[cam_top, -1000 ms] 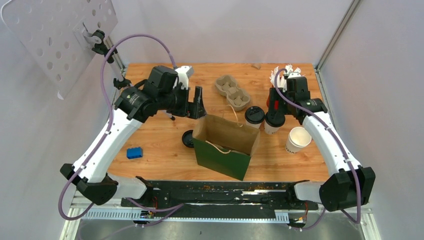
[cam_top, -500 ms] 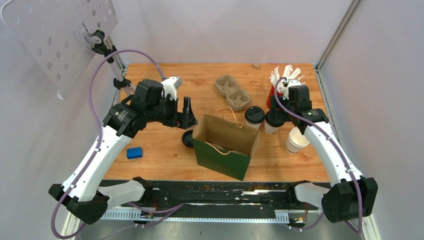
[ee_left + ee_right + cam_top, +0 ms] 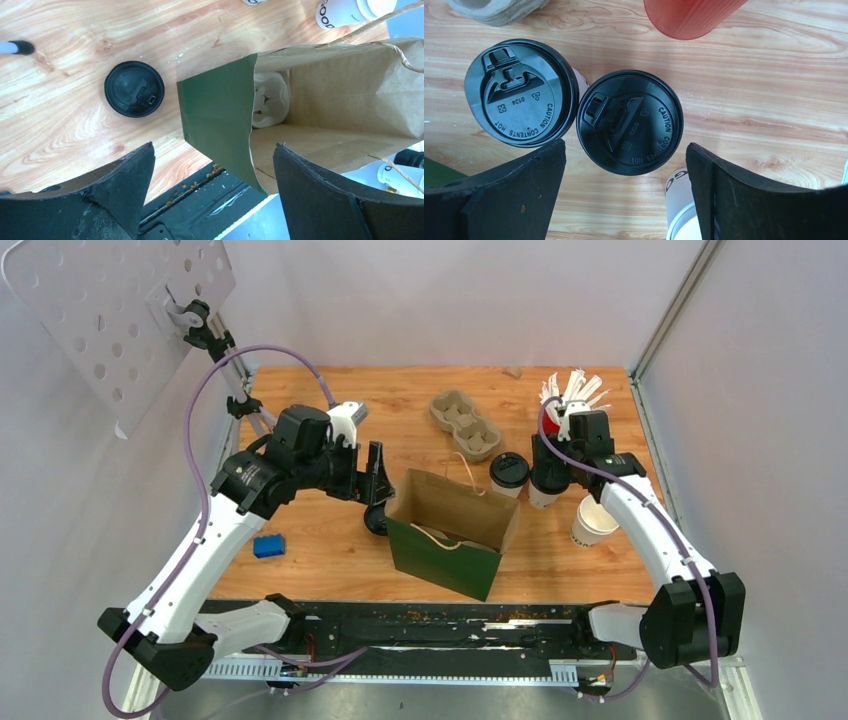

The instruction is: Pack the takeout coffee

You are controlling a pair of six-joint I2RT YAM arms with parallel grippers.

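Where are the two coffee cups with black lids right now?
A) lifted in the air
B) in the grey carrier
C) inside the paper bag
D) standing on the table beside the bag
D: one lidded cup and the other lidded cup both stand on the wooden table, outside the paper bag.

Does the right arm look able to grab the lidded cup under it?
Probably yes: the right end effector hovers open above that lidded cup, though the neighbouring cup stands close and may crowd one finger.
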